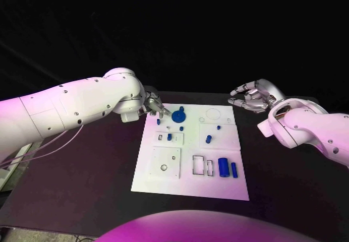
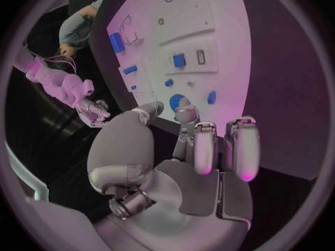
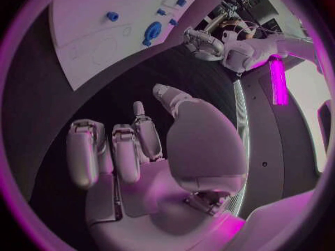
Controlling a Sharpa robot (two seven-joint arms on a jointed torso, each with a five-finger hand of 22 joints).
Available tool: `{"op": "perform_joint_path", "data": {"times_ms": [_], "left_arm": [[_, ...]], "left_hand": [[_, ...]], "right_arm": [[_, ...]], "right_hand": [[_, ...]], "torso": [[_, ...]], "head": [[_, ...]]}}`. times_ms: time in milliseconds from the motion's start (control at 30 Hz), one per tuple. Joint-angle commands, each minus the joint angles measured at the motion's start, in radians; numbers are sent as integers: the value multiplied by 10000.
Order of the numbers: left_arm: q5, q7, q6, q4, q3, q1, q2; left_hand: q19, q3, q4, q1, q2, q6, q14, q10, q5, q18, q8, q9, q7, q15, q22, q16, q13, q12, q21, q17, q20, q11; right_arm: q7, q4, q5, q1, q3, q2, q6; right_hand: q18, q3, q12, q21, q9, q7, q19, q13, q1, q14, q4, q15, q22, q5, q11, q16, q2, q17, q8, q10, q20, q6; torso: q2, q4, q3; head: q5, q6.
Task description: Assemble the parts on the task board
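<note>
The white task board lies in the middle of the black table. On its far part sit a round blue disc and several small blue pegs, such as one at the far left. Two blue cylinders lie side by side on the near right part. My left hand hovers at the board's far left corner, fingers nearly closed and holding nothing; the left wrist view shows its fingers just short of the disc. My right hand hangs off the far right corner, loosely curled and holding nothing.
Rectangular recesses and a square plate with a hole mark the board's near half. A ring outline lies at its far right. Black table surrounds the board on all sides. A person stands beyond the table's edge in the left wrist view.
</note>
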Motion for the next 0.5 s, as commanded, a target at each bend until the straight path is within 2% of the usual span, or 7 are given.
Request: {"op": "perform_joint_path", "data": {"times_ms": [33,300,500], "left_arm": [[-442,226,35,-334,15,55,99],[-632,332,194,-1042,12,73,386],[-639,391,430,-1604,-89,-17,646]], "left_hand": [[470,-55,-9,125,14,-57,956,-58,49,-51,-59,-36,-4,51,1976,-22,6,-16,-20,2207,50,12],[479,-69,17,180,38,-35,960,-39,71,-55,-76,-57,-2,55,1988,-5,57,40,-8,2223,55,14],[475,-81,39,205,57,-10,958,-37,68,-53,-78,-66,-7,57,1983,-12,65,53,-16,2216,58,19]], "right_arm": [[61,-6,-44,-8,1,10,89],[62,-2,-43,-11,1,20,93],[69,-20,-43,-25,1,42,96]], "right_hand": [[77,44,-45,-66,11,-23,165,348,-104,996,0,-19,1966,30,-3,-5,-7,2475,61,-46,-9,-21],[77,44,-45,-66,11,-23,165,348,-104,996,0,-19,1966,30,-3,-5,-7,2475,61,-46,-9,-21],[77,44,-45,-66,11,-23,165,348,-104,996,0,-19,1966,30,-3,-5,-7,2475,61,-46,-9,-21]], "torso": [[20,-13,-4],[22,0,-6],[26,-10,-22]], "head": [[13,25],[20,10],[44,-19]]}}
